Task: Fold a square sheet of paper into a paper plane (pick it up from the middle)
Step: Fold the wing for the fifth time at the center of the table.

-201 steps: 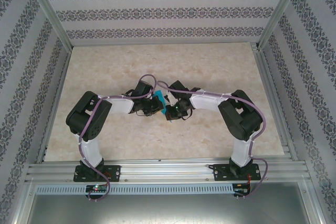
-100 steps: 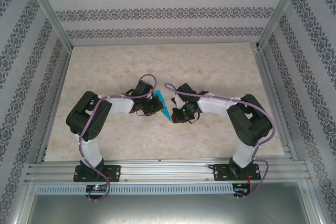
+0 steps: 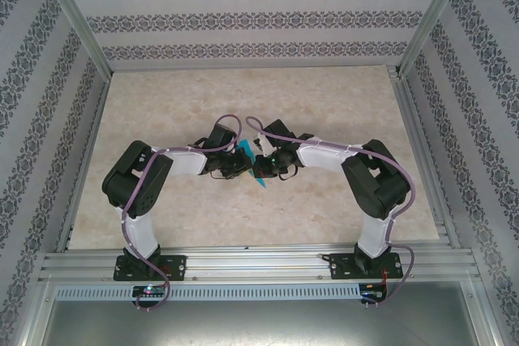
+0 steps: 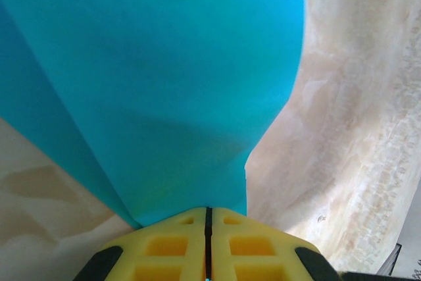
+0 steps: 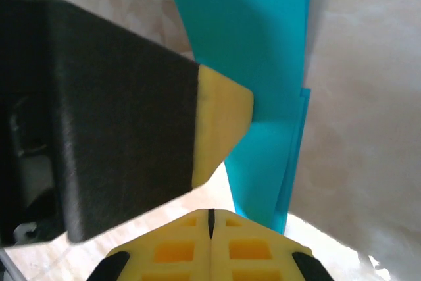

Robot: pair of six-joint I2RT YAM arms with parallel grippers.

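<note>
Left wrist: left jaws clamped on teal paper point(image 4: 164, 83) | right wrist: right jaws closed, seemingly beside paper's lower edge | table point(image 4: 355, 129) beneath.

Left gripper point(image 3: 239, 163) and right gripper point(image 3: 263, 166) crowd the paper point(image 3: 258, 179) from both sides, blocking any pass there. Beyond the paper the table point(image 3: 243, 95) runs open to the back wall point(image 3: 259, 22); nearer, it's open too.

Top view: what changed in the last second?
Right arm swung out to its right, then back in; its shut right hand is close beside the teal paper again. Left hand stayed shut on the paper, its arm unmoved. No visible grab or release.
</note>
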